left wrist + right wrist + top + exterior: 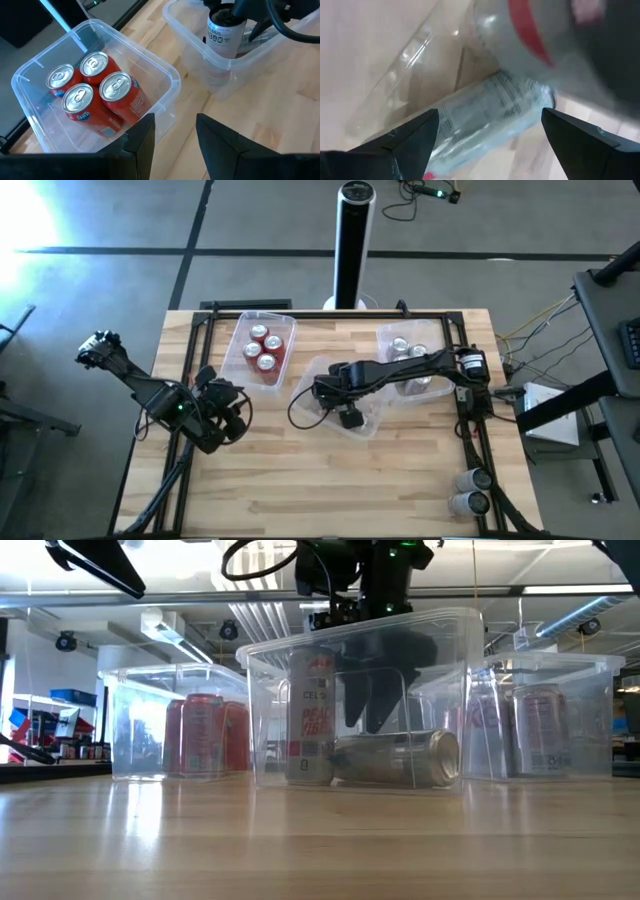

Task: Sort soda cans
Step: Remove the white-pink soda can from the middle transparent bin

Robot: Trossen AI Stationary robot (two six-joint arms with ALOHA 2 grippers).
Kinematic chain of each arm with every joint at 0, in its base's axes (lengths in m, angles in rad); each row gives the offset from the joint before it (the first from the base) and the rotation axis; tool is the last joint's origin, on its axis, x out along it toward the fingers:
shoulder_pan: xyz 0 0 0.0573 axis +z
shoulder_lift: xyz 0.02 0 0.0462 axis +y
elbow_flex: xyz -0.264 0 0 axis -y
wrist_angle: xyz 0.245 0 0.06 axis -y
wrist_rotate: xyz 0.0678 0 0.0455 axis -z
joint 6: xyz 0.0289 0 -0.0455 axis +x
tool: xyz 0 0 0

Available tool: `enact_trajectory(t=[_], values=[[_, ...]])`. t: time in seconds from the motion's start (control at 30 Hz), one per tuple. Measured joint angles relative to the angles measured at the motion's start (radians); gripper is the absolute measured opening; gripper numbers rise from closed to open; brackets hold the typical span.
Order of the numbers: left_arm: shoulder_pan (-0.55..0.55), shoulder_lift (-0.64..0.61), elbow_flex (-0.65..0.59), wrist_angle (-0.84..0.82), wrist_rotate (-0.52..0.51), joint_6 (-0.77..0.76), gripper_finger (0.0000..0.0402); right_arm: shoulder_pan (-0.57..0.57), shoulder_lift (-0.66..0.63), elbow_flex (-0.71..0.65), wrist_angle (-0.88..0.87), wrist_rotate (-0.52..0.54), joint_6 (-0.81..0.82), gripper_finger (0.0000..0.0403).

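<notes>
Three clear tubs stand on the wooden table. The left tub (262, 345) holds several red soda cans (95, 95) standing upright. In the middle tub (270, 680) a silver can (310, 720) stands upright and another silver can (485, 120) lies on its side on the tub's floor. My right gripper (490, 135) reaches down into this tub, open, with a finger on either side of the lying can, just above it. My left gripper (175, 135) hovers open near the left tub's near corner, with nothing between its fingers.
The right tub (415, 355) holds silver-grey cans. Two more cans (470, 490) stand at the table's near right corner. A black and silver column (355, 240) stands beyond the far edge. Bare wood stretches along the table's near side.
</notes>
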Motion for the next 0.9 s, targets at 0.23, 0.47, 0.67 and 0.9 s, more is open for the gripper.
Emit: enact_trajectory(t=[0.23,0.47,0.67,0.9], values=[[0.0,0.0,0.0,0.001,0.001,0.027,0.0129,0.031,-0.072,0.018,0.022,0.008,-0.16,0.0354],[0.0,0.0,0.0,0.016,0.0,0.03,0.0129,0.021,-0.109,0.017,0.105,0.006,-0.257,0.0354],[0.0,0.0,0.0,0.018,-0.001,0.03,0.0129,0.002,-0.098,0.015,0.149,0.01,-0.226,0.0354],[0.0,0.001,-0.002,0.047,-0.005,0.026,0.0129,0.006,-0.136,0.023,0.235,-0.113,-0.167,0.0354]])
